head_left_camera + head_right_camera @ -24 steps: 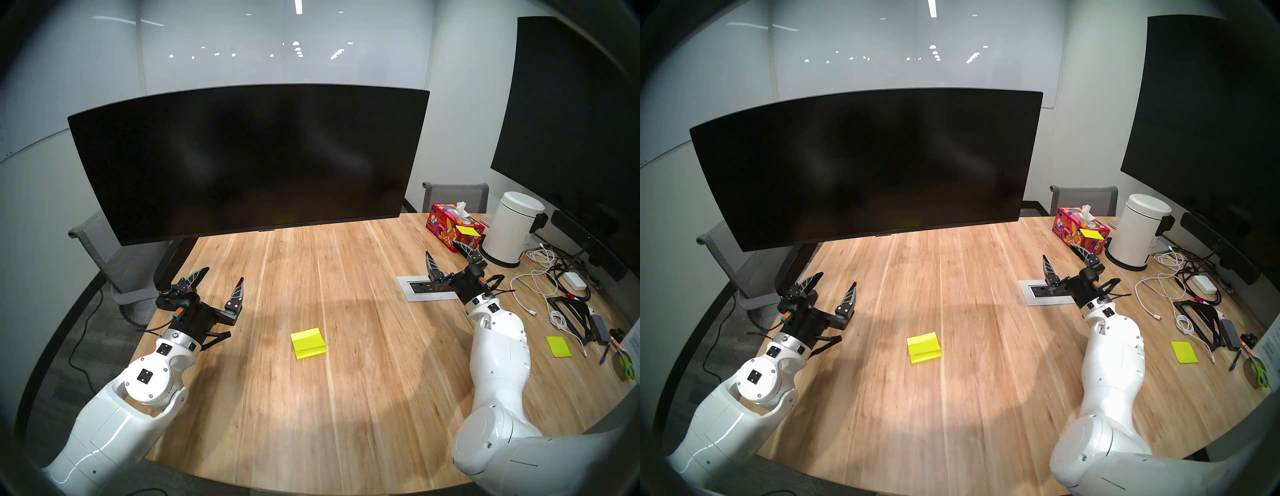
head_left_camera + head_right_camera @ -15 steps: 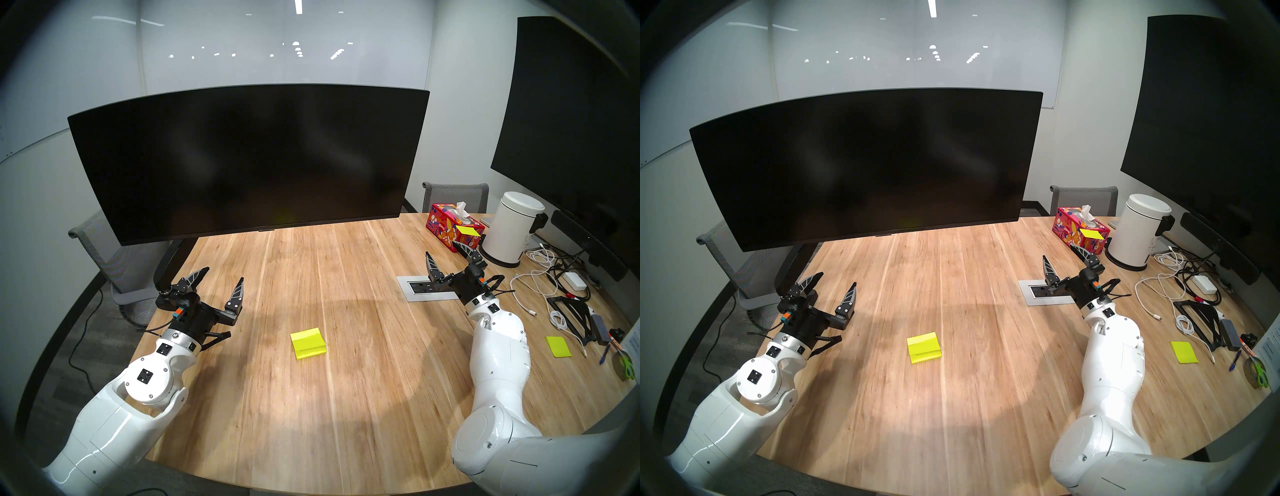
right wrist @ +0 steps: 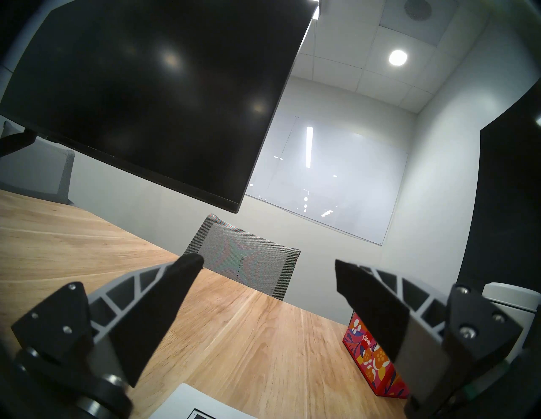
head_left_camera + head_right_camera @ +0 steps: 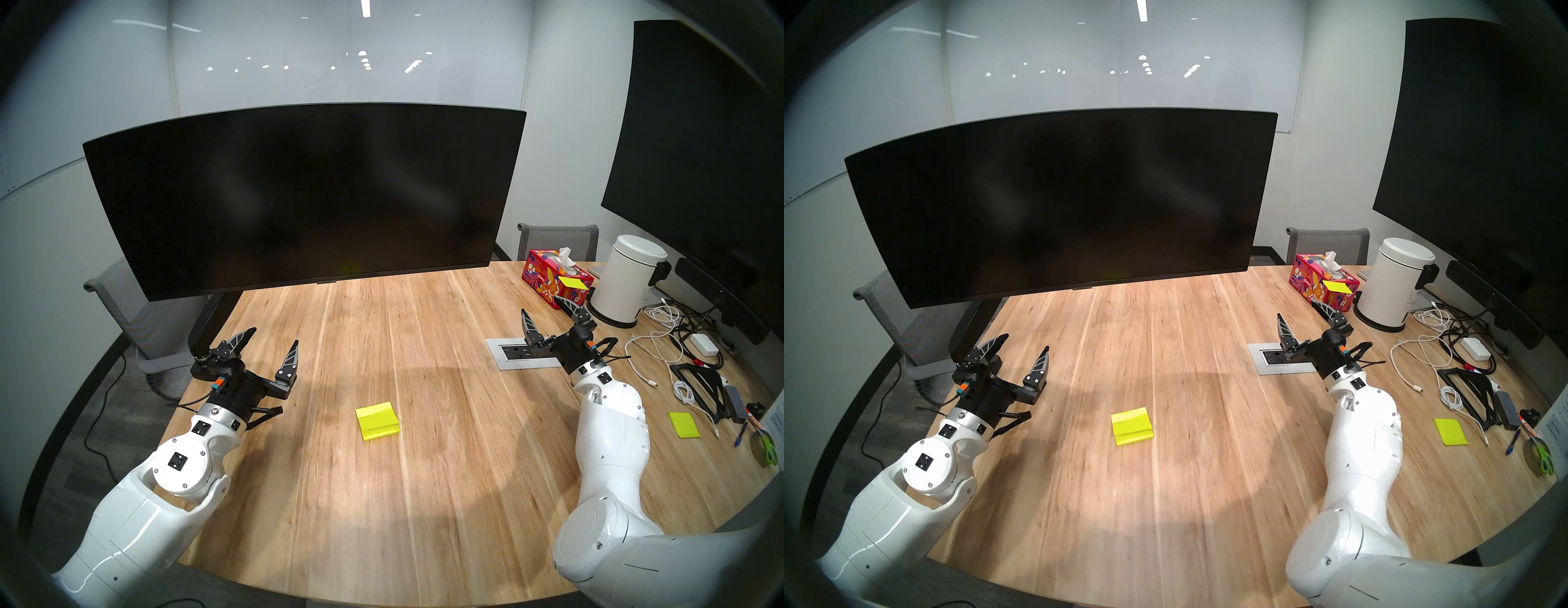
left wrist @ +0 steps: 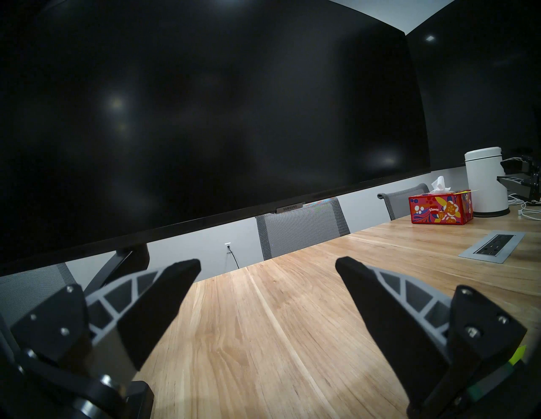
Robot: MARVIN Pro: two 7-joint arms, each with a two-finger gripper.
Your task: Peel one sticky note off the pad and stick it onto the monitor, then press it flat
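Here, pad [image 5: 517, 354] — cropped; hardly visible

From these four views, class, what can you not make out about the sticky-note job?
- Pad: head views too small to show whether its top sheet has lifted.
- Pad in left wrist view: only a sliver, hidden behind a finger.
- Monitor stand's foot: behind the left gripper.

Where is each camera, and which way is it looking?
Head pair: up high, looking down at the table, pad and monitor; both arms show.
Left wrist: behind the open left claw, facing the monitor and tissue box.
Right wrist: behind the open right claw, tilted up toward the whiteboard.
All share the monitor.
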